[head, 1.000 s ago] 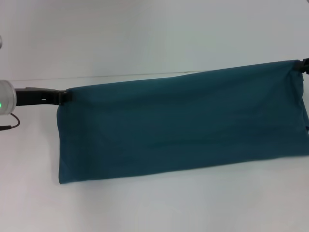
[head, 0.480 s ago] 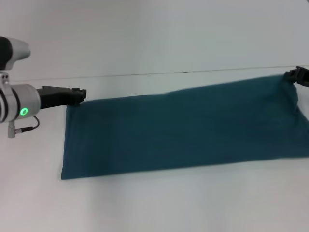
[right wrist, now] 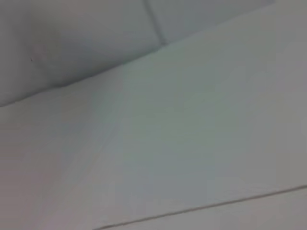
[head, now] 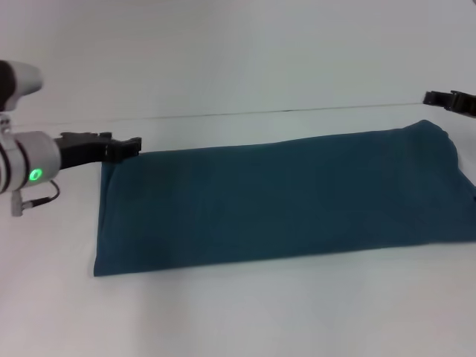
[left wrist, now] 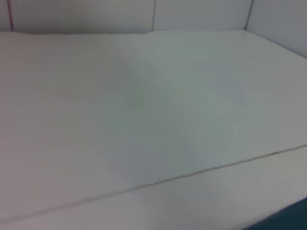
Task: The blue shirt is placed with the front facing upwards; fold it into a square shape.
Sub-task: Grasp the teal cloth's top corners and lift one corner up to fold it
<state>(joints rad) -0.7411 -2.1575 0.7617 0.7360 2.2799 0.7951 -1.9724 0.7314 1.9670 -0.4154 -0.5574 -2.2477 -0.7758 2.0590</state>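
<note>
The blue shirt point(head: 282, 197) lies flat on the white table as a long folded rectangle, plain side up, and no lettering shows. In the head view my left gripper point(head: 128, 146) hovers just at its far left corner, open and holding nothing. At the far right my right gripper point(head: 439, 99) is open, above and beyond the shirt's far right corner and apart from the cloth. The shirt's right end runs out of the picture. A sliver of the blue shirt point(left wrist: 293, 218) shows at a corner of the left wrist view. The right wrist view shows only table and wall.
A white table point(head: 238, 312) stretches in front of the shirt, with a thin seam point(head: 260, 113) running across behind it. A white wall stands beyond the seam.
Both grippers lowered the hanging shirt onto the table and let go. The right gripper then rose up and away from its corner, and the left one stays at the left corner.
</note>
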